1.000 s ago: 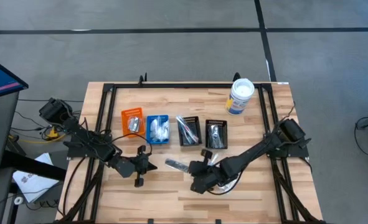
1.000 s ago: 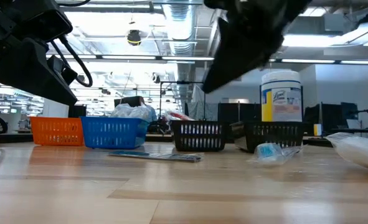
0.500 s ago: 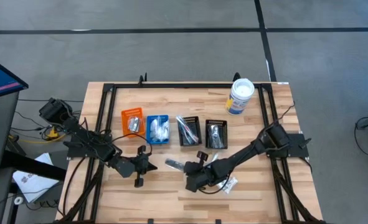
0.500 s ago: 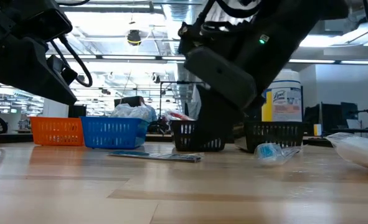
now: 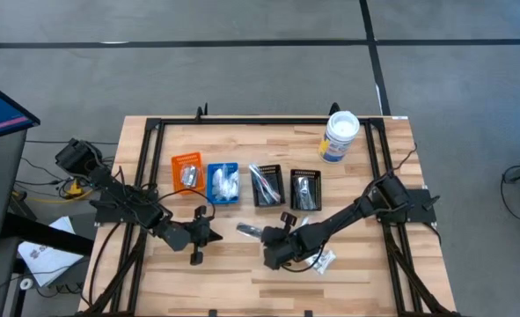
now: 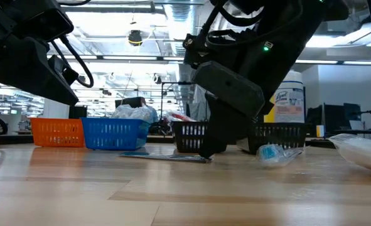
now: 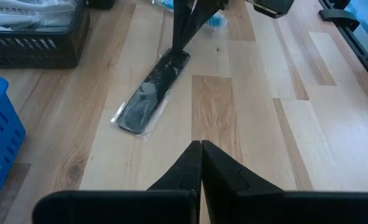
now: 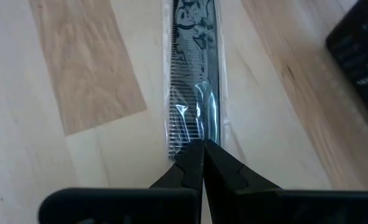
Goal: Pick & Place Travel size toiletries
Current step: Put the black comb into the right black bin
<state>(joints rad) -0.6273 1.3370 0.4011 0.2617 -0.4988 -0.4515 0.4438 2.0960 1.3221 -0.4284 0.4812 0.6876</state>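
Wooden boards made up the table (image 5: 242, 264), which stood on a grey floor. Four little baskets sat in a row near the middle: an orange basket (image 5: 186, 169), a blue basket (image 5: 223, 183), and two black baskets (image 5: 267, 185) (image 5: 305, 190). Small packets lay inside them. A white tub (image 5: 340, 136) with a blue label stood near the far right corner.

A black comb (image 7: 150, 94) in a clear wrapper lay flat on the wood, just in front of the baskets. The right gripper (image 5: 268, 236) had its tips down at one end of the comb. Its fingers (image 8: 199, 158) were pressed tight together, touching the wrapper at the comb's end. It did not hold anything. In the low view the right arm reached down right beside the comb (image 6: 166, 157).

A small clear packet (image 5: 324, 259) with a bit of blue in it lay on the table near the right arm. A bigger white packet (image 6: 364, 150) lay at the right edge of the low view.

The left gripper (image 5: 198, 242) waited near the front left of the table, a little away from the comb. Its fingers (image 7: 199, 163) were squeezed together with nothing between them.
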